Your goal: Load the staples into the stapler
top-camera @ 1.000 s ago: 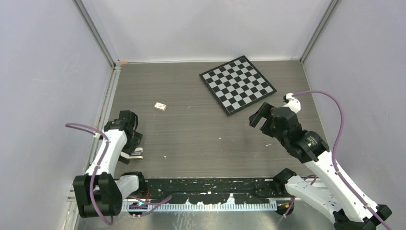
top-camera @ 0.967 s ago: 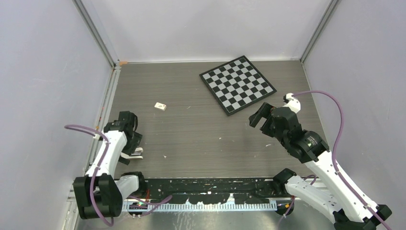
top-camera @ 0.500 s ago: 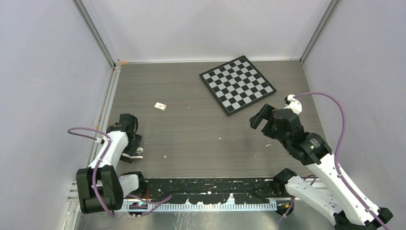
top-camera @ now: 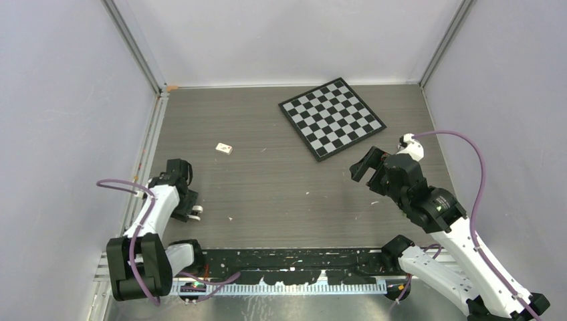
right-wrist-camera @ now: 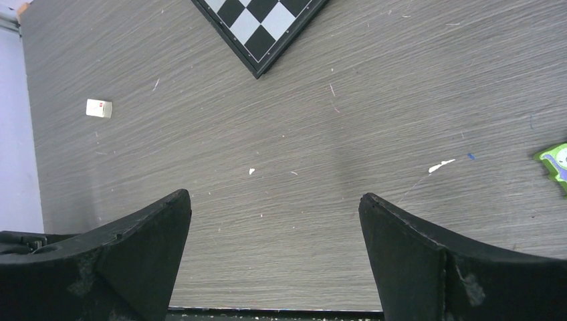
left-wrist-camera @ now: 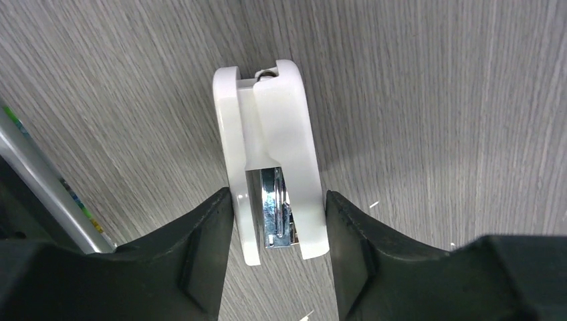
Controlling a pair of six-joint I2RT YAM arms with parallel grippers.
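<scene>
The stapler (left-wrist-camera: 267,134) is white with a shiny metal channel showing at its near end, and it lies on the grey wood table near the left edge. My left gripper (left-wrist-camera: 277,200) straddles that near end, and both black fingers press against its white sides. In the top view only a white sliver of the stapler (top-camera: 194,212) shows beside the left gripper (top-camera: 188,207). The staples (top-camera: 224,148), a small pale block, lie apart, farther up the table, and appear again in the right wrist view (right-wrist-camera: 99,108). My right gripper (top-camera: 366,167) hovers open over bare table (right-wrist-camera: 274,200), holding nothing.
A black-and-white chessboard (top-camera: 332,118) lies at the back right, its corner in the right wrist view (right-wrist-camera: 257,27). A small green patterned square (right-wrist-camera: 555,160) sits at the right. A metal rail (left-wrist-camera: 47,180) runs just left of the stapler. White walls enclose the table.
The left gripper has dropped lower over the stapler and its fingers have closed in onto the stapler's sides. The right arm has shifted slightly toward the near right.
</scene>
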